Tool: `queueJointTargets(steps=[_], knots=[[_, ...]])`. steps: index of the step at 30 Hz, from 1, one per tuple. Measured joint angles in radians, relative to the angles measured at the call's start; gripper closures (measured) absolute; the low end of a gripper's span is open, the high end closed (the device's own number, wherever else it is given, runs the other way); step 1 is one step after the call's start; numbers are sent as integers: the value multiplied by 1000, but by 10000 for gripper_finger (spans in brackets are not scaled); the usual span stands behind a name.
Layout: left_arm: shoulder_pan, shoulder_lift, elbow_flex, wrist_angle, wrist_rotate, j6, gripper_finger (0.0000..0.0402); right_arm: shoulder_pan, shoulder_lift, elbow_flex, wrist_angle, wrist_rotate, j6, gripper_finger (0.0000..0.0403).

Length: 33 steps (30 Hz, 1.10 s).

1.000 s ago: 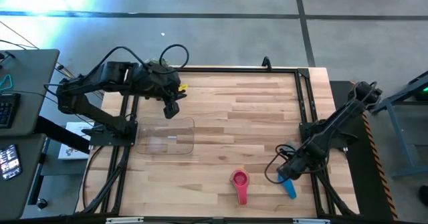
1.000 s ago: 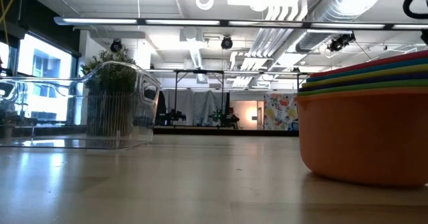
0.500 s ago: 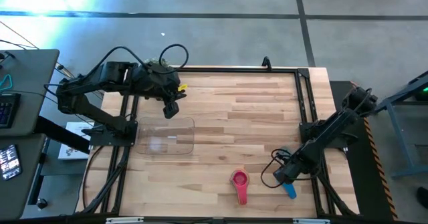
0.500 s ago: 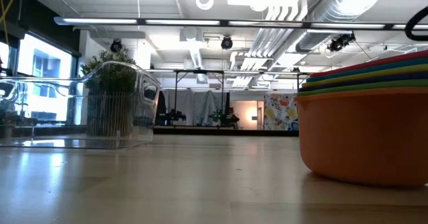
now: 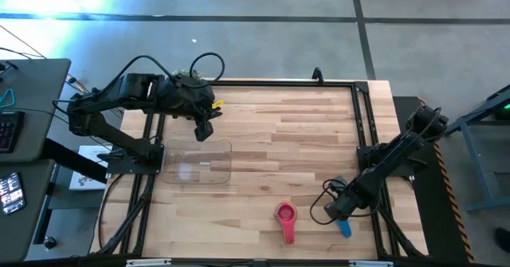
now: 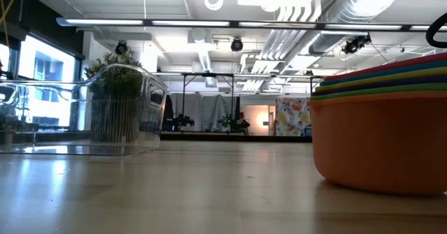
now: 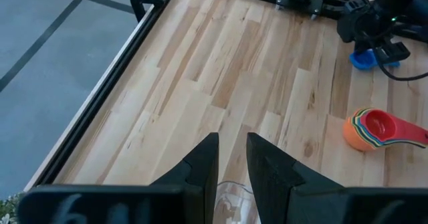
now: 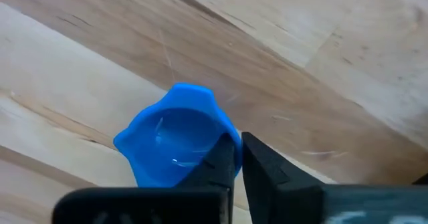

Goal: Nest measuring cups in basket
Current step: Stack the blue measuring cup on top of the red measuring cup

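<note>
I count one nested stack of measuring cups (image 5: 284, 213), one separate blue cup (image 8: 175, 139) at its three o'clock, one clear basket (image 5: 197, 162), my two grippers.

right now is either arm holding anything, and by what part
The right gripper has its jaws shut on the rim of the blue measuring cup, at the bowl's edge. The left gripper hangs over the table near the basket, holding nothing.

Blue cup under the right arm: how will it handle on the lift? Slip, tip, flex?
The blue cup looks like smooth moulded plastic, so probably stiff and light. The right gripper has its fingers shut on the thin rim, a narrow hold, so the cup may pivot or slip. Its handle sticks out to one side, which would likely tilt it once off the table.
</note>
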Motion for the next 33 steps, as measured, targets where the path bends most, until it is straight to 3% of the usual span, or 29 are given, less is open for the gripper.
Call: queueJointTargets(steps=[20,33], knots=[[0,0,0,-15,0,2,335,0,-2,100,16,58,188,401],[0,-35,0,-57,0,84,335,-34,-2,273,-44,275,294,402]])
